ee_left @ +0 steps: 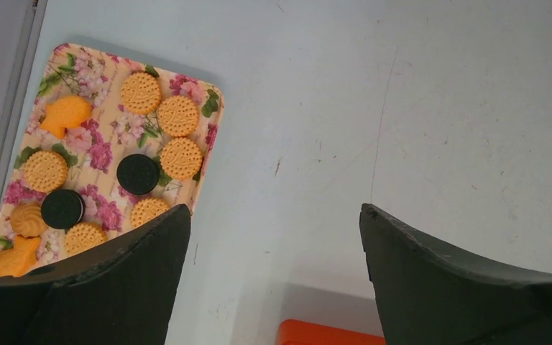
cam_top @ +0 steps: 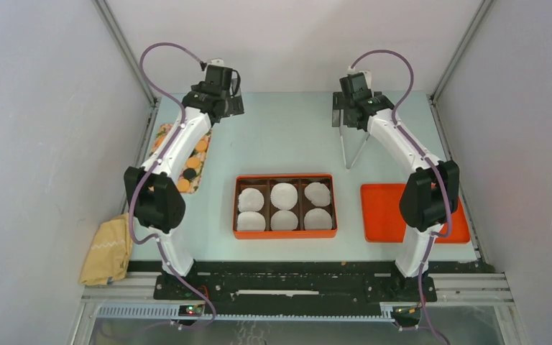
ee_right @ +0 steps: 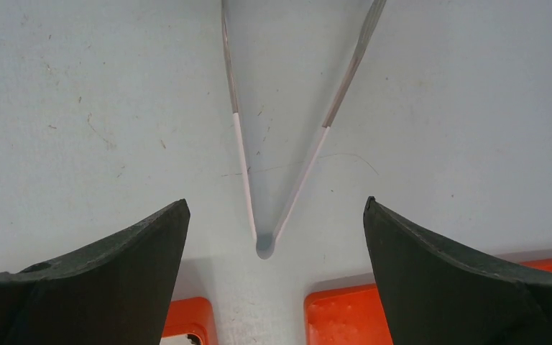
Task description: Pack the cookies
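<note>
Cookies (ee_left: 181,158), mostly small round flat discs, most of them orange-tan and at least 3 of them black, lie on a rectangular tray with a pink flower pattern (ee_left: 93,136) at the left edge of the pale blue-green tabletop (cam_top: 287,136). This surface has fine scratches and small dark marks. Plain pale grey walls close it on the left, far and right sides.

An orange plastic box with 6 compartments (cam_top: 285,176) stands near the middle of the near edge, with a white round paper liner (cam_top: 284,195) in each compartment. A flat orange plastic lid (cam_top: 381,212) lies toward the near right corner. Thin metal tongs with white tips (ee_right: 241,144) lie toward the far right, legs spread.

From above, the left arm covers part of the flower tray. The left gripper (ee_left: 274,215) hangs over bare tabletop beside the tray, jaws wide apart and holding nothing. The right gripper (ee_right: 276,205) hangs over the tongs, also spread wide and empty.

A folded yellow cloth (cam_top: 108,251) lies outside the near left corner.
</note>
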{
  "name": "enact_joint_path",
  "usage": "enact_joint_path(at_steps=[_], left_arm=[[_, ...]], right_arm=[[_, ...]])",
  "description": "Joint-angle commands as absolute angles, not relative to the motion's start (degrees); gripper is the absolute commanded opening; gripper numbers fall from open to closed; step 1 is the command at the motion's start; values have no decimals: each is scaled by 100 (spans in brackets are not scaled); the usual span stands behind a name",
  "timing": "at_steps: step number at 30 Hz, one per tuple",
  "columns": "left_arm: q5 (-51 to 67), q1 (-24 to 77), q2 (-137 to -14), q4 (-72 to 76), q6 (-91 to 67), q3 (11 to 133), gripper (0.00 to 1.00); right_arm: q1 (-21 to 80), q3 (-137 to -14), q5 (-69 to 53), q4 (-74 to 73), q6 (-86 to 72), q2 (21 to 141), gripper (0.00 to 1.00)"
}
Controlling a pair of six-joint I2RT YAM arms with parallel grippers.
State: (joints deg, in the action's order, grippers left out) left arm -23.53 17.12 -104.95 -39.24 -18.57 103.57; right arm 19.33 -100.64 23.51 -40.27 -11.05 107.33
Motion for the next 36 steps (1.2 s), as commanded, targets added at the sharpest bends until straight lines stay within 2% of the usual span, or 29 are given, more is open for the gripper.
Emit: enact_joint_path(at_steps=[1,3,7,15,24,36], left_arm=[[-2138,1524,-10553,-4009,-2168,10609,92],[-1961,1334,-10717,-4247,-2404,10819,89],[-1803,926,-11405,-5047,-2659,11433,52],[-2287,755,-11978,-5415,-2772,11383,2],[-2342,-153,-12121,-5653,-3182,10859,0],[-2648,-1418,-11611,-5522,-4238,10237,0]], right_arm=[[1811,-9956,2137,-3859,-1320,10388,100],[1722,-9922,1867,-3867,-1474,10328,100],[1509,-9718,1216,-3756,-1653,10197,100],[1459,-9409,901,-3570,-1687,9968,100],[1529,-9274,647,-3490,-1766,9944,100],[1606,-9196,242,-3433,-1854,9968,100]])
